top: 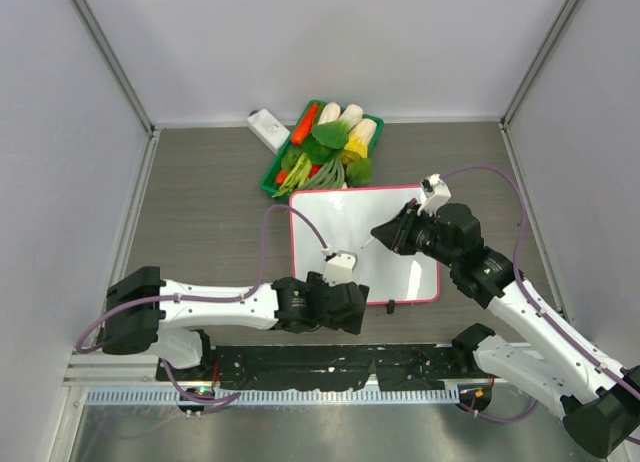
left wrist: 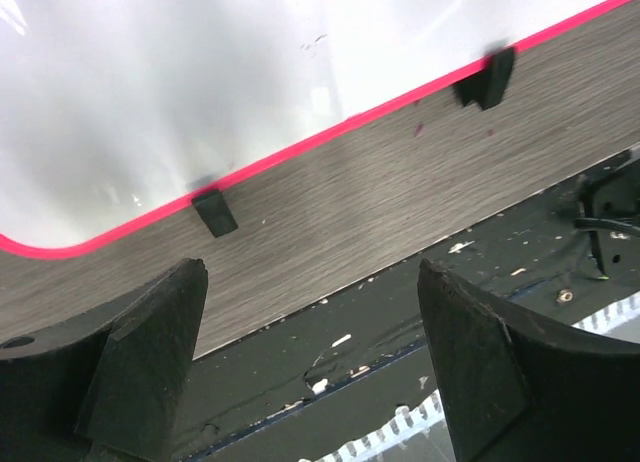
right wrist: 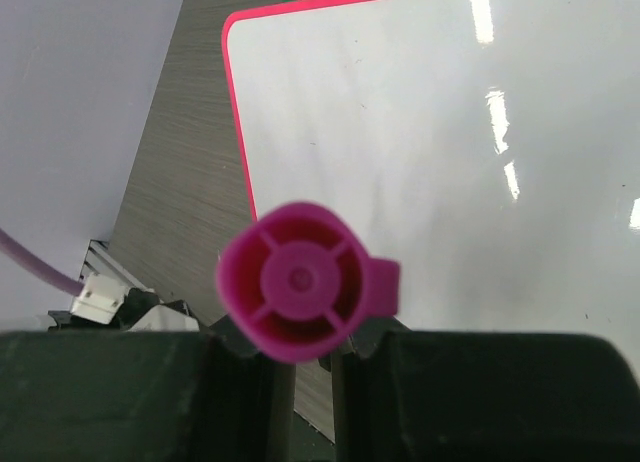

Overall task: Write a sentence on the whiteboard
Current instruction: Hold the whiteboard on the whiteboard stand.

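Bright light — glare on whiteboard (right wrist: pixel 430 152)

A grey wood-grain table (top: pixel 200 202) filled the middle; plain pale walls (top: pixel 330 42) closed it in at nine, twelve and three o'clock, joined at the far corners by slim metal posts (top: pixel 108 54); at six o'clock a black strip (top: pixel 300 362) edged the table; the light was soft and even

I work in a robot lab cell: plain pale panels (top: pixel 50 182) on metal posts (top: pixel 110 54) box in my wood-grain table (top: pixel 210 217), with a mounting rail (top: pixel 300 360) along its near edge.
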Controlling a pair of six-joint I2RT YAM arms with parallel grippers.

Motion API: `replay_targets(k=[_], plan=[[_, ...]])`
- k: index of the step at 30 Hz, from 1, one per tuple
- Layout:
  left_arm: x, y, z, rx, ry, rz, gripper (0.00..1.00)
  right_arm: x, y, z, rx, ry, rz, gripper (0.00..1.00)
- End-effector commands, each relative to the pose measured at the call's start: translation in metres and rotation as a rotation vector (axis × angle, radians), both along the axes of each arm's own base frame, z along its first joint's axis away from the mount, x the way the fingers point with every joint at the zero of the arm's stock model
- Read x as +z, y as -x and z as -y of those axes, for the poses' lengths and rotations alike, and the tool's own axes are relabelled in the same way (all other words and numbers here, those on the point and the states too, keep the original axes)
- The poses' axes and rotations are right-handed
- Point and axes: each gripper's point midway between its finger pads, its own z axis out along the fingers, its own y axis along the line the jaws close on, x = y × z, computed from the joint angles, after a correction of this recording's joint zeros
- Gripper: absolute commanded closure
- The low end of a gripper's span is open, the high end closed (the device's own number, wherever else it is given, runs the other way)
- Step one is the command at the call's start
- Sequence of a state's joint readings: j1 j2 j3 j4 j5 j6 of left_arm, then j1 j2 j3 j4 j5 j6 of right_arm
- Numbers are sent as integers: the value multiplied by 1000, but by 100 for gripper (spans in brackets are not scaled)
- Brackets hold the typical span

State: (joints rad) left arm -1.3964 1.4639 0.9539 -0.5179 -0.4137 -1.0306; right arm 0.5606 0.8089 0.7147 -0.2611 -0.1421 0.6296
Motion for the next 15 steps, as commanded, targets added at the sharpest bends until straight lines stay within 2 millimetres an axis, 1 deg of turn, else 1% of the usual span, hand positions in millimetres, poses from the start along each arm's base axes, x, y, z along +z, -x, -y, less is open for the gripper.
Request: replay_targets(k=[1,2,7,8,10,13,15], plan=[[46,-18,9,-54,25,111,10,31,-12,1,-27,-13,91,99],[50,-21,9,-60,22,120,9,32,-13,2,-30,-12,95,99],[83,-52,11,-64,59,161,6,35,-16,4,-50,-7,104,99],[90,-59,12,-63,81,161,5,35,-17,4,-48,-1,106,99],[100,-72,13,-68,123,120,4,34,-18,6,-62,4,104,99],[123,-99,9,-60,147,135,4,34,-18,7,-64,8,105,98],[133,-117,3,-49,149,145,4,36,-18,8,-70,12,108,98]])
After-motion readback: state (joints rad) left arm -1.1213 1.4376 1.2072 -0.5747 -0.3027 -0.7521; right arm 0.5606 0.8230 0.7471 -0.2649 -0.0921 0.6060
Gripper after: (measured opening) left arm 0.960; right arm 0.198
